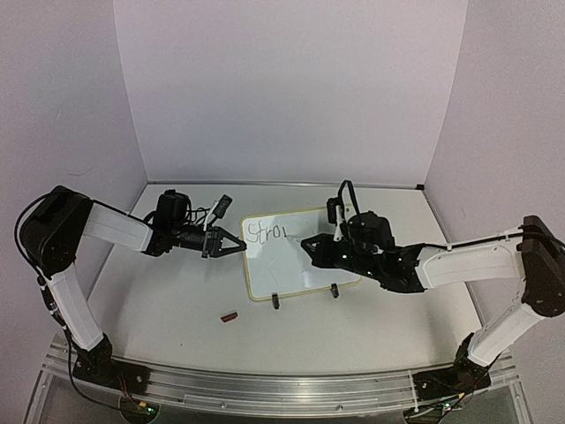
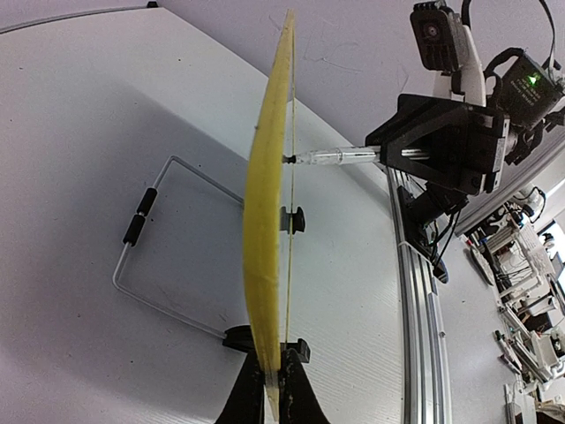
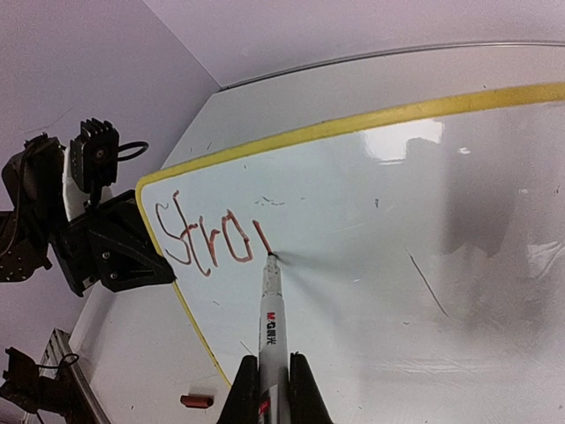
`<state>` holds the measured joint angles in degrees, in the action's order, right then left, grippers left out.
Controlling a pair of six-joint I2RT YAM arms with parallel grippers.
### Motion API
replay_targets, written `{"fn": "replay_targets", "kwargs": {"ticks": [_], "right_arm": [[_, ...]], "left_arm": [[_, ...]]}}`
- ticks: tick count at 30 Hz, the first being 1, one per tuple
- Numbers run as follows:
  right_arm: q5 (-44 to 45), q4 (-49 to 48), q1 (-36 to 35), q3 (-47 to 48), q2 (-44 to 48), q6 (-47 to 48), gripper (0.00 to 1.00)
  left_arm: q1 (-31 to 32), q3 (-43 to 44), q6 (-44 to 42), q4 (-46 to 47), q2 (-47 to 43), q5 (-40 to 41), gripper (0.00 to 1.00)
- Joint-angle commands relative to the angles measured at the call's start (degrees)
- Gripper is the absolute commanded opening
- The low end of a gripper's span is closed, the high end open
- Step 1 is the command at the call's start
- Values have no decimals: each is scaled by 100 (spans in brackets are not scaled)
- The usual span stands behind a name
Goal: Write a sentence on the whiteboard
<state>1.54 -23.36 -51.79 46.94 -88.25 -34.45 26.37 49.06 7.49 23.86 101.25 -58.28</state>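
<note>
The whiteboard (image 1: pixel 296 256) with a pale-yellow frame stands tilted on its wire stand mid-table. My left gripper (image 1: pixel 240 246) is shut on its left edge, seen edge-on in the left wrist view (image 2: pixel 265 265). The sentence (image 3: pixel 207 238) reads "Stro" plus one short stroke, in red-brown marker at the board's upper left (image 1: pixel 267 233). My right gripper (image 3: pixel 269 389) is shut on a white marker (image 3: pixel 270 327); its tip touches the board at the end of that stroke. The marker also shows in the left wrist view (image 2: pixel 340 157), tip against the board face.
The red marker cap (image 1: pixel 229 315) lies on the table in front of the board, also in the right wrist view (image 3: pixel 196 401). Two black clips (image 1: pixel 275 301) hold the board's bottom edge. The wire stand (image 2: pixel 146 256) extends behind the board. White walls enclose the table.
</note>
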Motion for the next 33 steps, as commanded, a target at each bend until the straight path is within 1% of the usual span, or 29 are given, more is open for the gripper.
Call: {"fn": "replay_targets", "kwargs": {"ticks": [1,12,22,33], "right_arm": [[44,-68,38,-136,114,-164,0],[348,-424,38,31,46,-94,0],[415,-456,37,274,-160,-1,0],[749,-454,37,120,17,0,0]], "left_arm": [[105,77,-213,-288,-96,71,0],[114,73,-222,-302,-90,70,0],[112,73,-238,-314,-88,69,0],[122,93,-239,-311,-46,71,0]]}}
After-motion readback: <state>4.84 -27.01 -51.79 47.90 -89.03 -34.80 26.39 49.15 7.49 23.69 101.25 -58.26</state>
